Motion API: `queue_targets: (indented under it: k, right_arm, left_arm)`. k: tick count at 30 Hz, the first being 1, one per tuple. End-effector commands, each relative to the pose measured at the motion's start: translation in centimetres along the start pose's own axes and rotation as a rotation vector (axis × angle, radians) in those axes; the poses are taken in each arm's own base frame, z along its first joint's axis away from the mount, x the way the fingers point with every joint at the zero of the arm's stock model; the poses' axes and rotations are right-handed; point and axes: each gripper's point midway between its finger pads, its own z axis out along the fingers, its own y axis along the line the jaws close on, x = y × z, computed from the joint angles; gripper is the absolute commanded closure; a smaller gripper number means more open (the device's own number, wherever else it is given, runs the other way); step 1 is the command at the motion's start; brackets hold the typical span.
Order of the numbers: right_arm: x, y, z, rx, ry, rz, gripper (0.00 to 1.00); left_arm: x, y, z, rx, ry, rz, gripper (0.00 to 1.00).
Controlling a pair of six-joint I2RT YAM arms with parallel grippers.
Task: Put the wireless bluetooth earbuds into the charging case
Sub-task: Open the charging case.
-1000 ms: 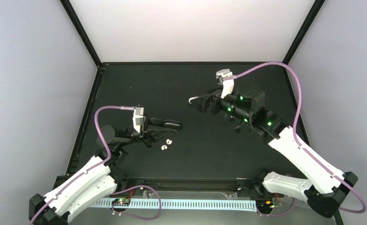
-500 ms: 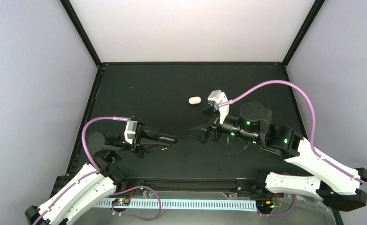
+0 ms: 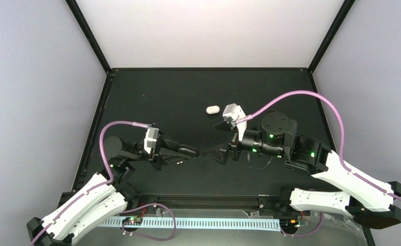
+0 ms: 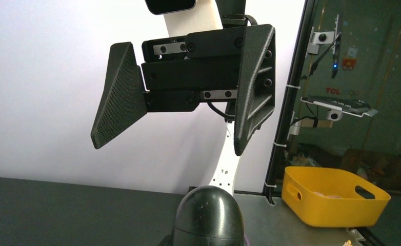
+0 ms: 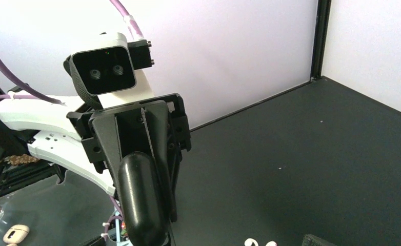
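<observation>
The white charging case lies shut on the black table, behind both grippers and apart from them. My left gripper is shut on a black oval object, which also shows in the left wrist view and the right wrist view. My right gripper is open and empty, facing the black object's tip with its jaws spread wide. Two tiny white earbuds lie on the table below the grippers, at the bottom edge of the right wrist view. They show faintly in the top view.
The black table has a raised frame along its left edge and white walls behind. A yellow bin stands off the table to the right. The purple cables arch over each arm.
My right gripper left the white case at the back of the table and swung forward and left, ending just in front of the black object. My left gripper shifted slightly with that object.
</observation>
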Motion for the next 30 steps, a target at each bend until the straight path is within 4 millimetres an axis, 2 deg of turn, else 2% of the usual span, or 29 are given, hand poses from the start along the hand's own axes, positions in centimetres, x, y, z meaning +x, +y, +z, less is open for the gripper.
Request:
queue_targets:
  k: [1,11,17,30]
  right_arm:
    - [-0.7,1.1,0.3,-0.058,-0.031,0.012,0.01]
    - [0.3,-0.6,2.0,0.029,0.011,0.034,0.01]
    - [1.9,-1.7,3.4,0.077,0.075,0.015,0.01]
    - [2.1,-2.8,4.4,0.133,0.077,0.000,0.01]
  left_arm:
    - [-1.5,0.0,0.4,-0.014,-0.021,0.027,0.98]
    - [-0.9,1.5,1.2,-0.030,0.003,0.019,0.98]
    - [-1.0,1.8,1.5,-0.023,-0.002,0.013,0.98]
    - [-0.4,1.8,1.4,-0.021,0.008,0.012,0.98]
